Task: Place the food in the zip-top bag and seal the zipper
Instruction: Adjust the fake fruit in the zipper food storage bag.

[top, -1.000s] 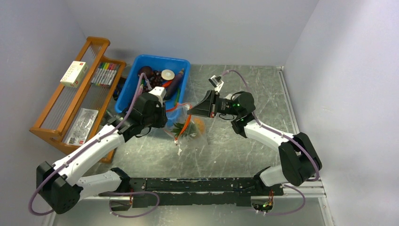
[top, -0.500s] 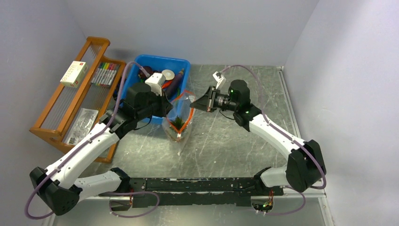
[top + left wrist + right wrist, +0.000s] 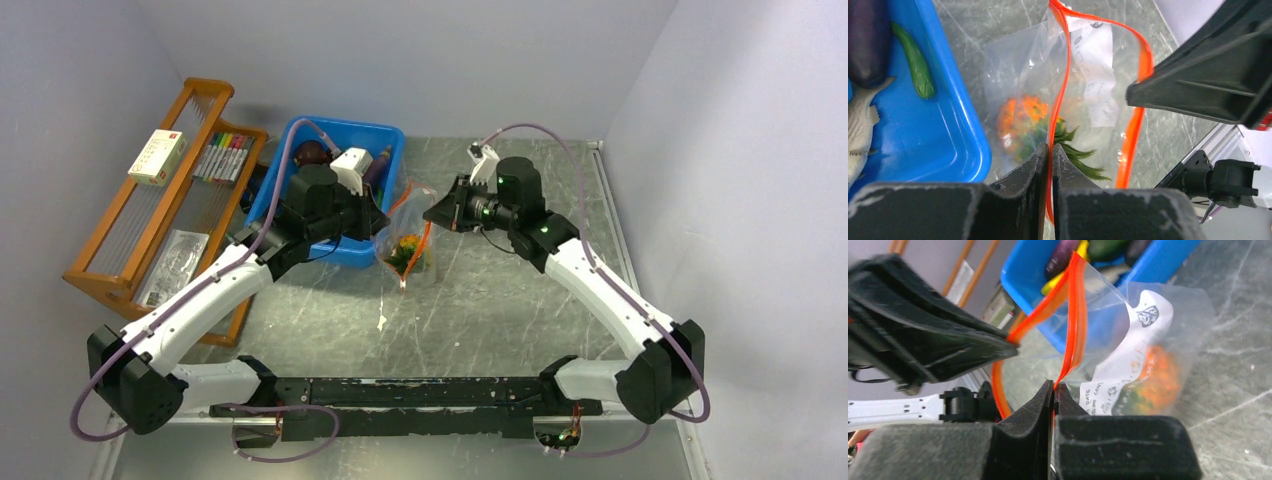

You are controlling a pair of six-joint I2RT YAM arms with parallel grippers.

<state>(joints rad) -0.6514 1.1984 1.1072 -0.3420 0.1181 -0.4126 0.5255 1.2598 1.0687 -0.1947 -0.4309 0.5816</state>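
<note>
One pineapple [image 3: 1020, 117] sits in the zip-top bag [image 3: 1013, 60].

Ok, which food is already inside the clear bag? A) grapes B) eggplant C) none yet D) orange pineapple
D: the orange pineapple with green leaves shows through the zip-top bag, while the eggplant lies in the blue bin.
</note>
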